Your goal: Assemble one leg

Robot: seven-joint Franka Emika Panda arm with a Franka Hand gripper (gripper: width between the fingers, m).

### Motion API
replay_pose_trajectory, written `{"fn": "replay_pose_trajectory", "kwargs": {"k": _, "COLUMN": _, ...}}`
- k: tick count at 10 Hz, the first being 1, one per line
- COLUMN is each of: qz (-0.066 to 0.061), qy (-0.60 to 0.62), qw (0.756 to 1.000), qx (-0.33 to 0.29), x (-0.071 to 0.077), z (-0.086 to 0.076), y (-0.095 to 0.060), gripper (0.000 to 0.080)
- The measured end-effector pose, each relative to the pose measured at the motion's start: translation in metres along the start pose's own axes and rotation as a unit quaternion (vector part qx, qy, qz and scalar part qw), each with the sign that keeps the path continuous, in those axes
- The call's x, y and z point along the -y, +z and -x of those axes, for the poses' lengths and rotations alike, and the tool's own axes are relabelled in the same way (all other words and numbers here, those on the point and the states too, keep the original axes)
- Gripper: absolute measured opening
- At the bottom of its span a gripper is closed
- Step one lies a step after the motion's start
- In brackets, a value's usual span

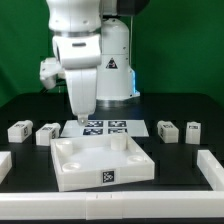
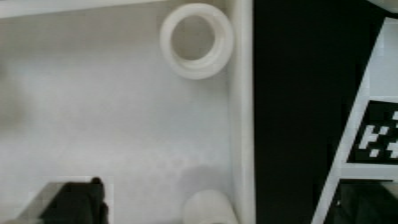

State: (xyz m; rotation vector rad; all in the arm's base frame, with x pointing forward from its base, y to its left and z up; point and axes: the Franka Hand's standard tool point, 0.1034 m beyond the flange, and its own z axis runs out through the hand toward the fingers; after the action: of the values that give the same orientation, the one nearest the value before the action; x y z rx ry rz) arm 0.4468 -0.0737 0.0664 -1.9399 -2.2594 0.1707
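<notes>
The white tray-like tabletop (image 1: 100, 160) lies in the middle of the black table. Its inside, with a round corner socket (image 2: 196, 38), fills much of the wrist view. Four white legs with tags stand apart: two at the exterior view's left (image 1: 18, 130) (image 1: 47, 133) and two at its right (image 1: 167, 130) (image 1: 193, 130). My gripper (image 1: 81, 117) hangs over the tabletop's far left part, near its back wall. It holds nothing. One dark finger (image 2: 71, 200) shows far from the middle of the wrist view, so the jaws stand open; the other finger shows against the marker board.
The marker board (image 1: 105, 127) lies just behind the tabletop and shows in the wrist view (image 2: 374, 130). Long white bars lie at the exterior view's left edge (image 1: 4, 165) and right edge (image 1: 210, 166). The robot's base stands behind.
</notes>
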Motion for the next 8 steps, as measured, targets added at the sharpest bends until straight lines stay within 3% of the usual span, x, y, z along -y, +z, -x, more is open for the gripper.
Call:
{"fn": "replay_pose_trajectory", "kwargs": {"k": 2, "qz": -0.02, "qy": 0.002, "qw": 1.0, "qx": -0.007, "x": 0.005, "z": -0.013, "y": 0.027, "gripper": 0.065}}
{"fn": "replay_pose_trajectory", "kwargs": {"k": 5, "qz": -0.028, "qy": -0.005, "qw": 1.0, "qx": -0.012, "x": 0.008, "z": -0.021, "y": 0.035, "gripper": 0.065}}
{"fn": "replay_pose_trajectory", "kwargs": {"k": 7, "qz": -0.035, "qy": -0.006, "qw": 0.999, "qx": -0.016, "x": 0.01, "z": -0.016, "y": 0.044, "gripper": 0.065}}
{"fn": "replay_pose_trajectory", "kwargs": {"k": 8, "qz": -0.04, "qy": -0.007, "qw": 0.999, "qx": -0.02, "x": 0.011, "z": -0.01, "y": 0.052, "gripper": 0.0522}}
